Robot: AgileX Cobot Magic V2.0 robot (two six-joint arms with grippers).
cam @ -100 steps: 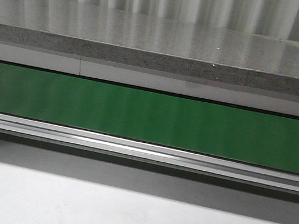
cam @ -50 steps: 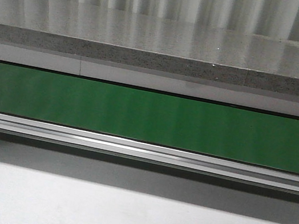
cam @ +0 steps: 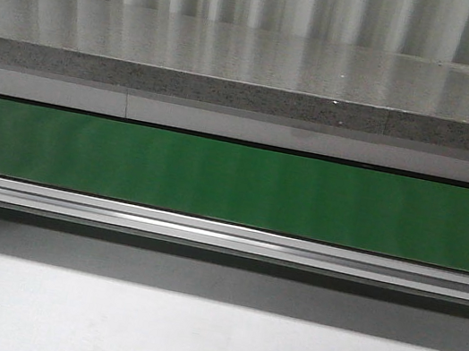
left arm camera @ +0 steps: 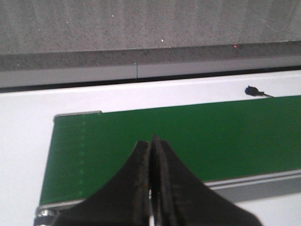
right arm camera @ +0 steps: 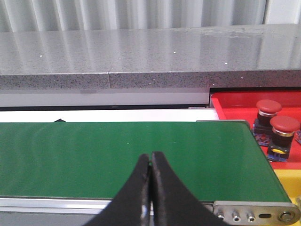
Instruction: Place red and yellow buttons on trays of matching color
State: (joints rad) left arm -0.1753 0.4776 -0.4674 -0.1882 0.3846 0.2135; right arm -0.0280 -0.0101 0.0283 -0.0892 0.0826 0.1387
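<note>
1. I judge the work partly done. In my right wrist view two red mushroom buttons, one farther point(right arm camera: 268, 108) and one nearer point(right arm camera: 285, 124), and a third button cut off at the right edge already stand in the red tray point(right arm camera: 233, 105) just past the end of the green conveyor belt point(right arm camera: 127, 157). The first two sit side by side, close enough that I cannot tell whether they touch.
2. A strip of the yellow tray point(right arm camera: 288, 184) shows just beside the red one, at the edge of that view. The visible part holds a yellow button, partly cut off; the rest is cut off, so I cannot say what it contains.
3. No button lies on the belt in any view: the front view shows only bare belt point(cam: 233, 184), and my left wrist view shows the same belt's other end point(left arm camera: 188, 141), also bare.
4. My left gripper point(left arm camera: 151, 143) hangs over the belt with its jaws pressed together, gripping nothing.
5. My right gripper point(right arm camera: 151, 162) hangs over the belt near the tray end, jaws likewise together and empty.
6. What is left, as I judge it: wait for any further buttons to arrive on the belt, then sort them by colour.
</note>
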